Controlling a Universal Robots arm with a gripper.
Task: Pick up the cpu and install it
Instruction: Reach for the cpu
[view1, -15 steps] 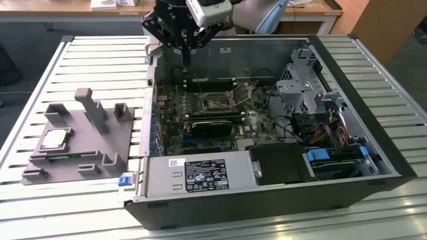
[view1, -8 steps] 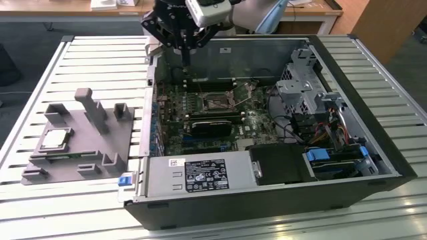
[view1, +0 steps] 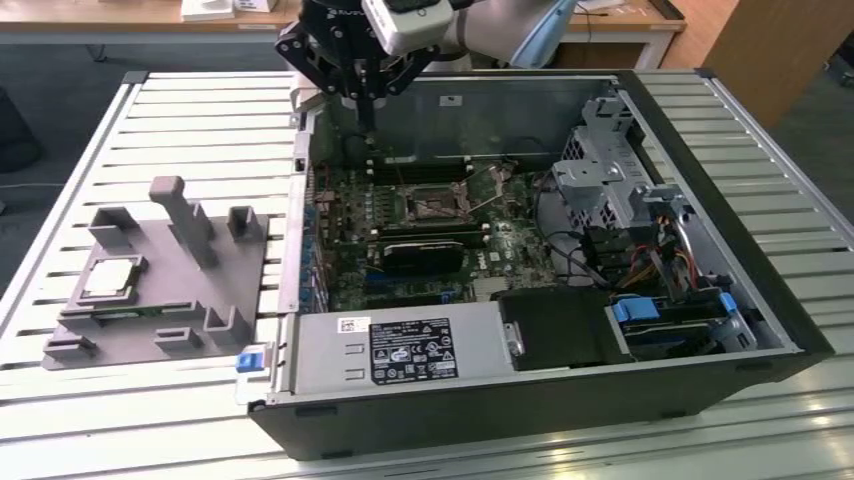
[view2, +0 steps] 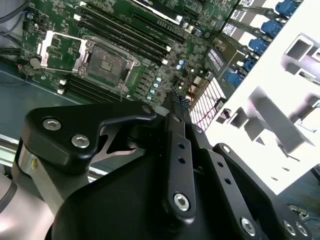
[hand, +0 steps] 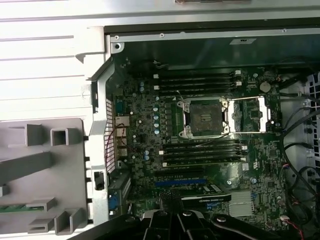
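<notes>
One gripper (view1: 362, 112) hangs from the robot arm over the far rim of an open desktop computer case (view1: 534, 410), near the top centre of the exterior view. In both wrist views its black fingers (view2: 176, 107) run to a shared tip (hand: 172, 201), the jaws pressed together with nothing between them.

The cpu (view1: 111, 278) sits well apart from the gripper, at the exterior view's left, flat on a grey moulded fixture (view1: 200, 290) on the slatted metal table (view1: 200, 110). Its silver top faces up. The chip is close to square, so no long axis stands out. Its edges run roughly in line with the fixture's edges, skewed a little against the frame. Just in front of it, towards the lower edge of that view, a thin green memory stick (view1: 127, 315) lies in its own slot in the same fixture.

Inside the case, the green motherboard (view1: 400, 215) carries the processor socket (view1: 437, 207) near its centre. In both wrist views the socket (hand: 206, 117) lies uncovered, its metal retention frame (hand: 250, 115) swung back beside it, with rows of dark memory slots (hand: 200, 82) on either side. A grey power supply (view1: 394, 350) fills the case's near corner, and a metal drive cage (view1: 601, 170) stands at the exterior view's right.
</notes>
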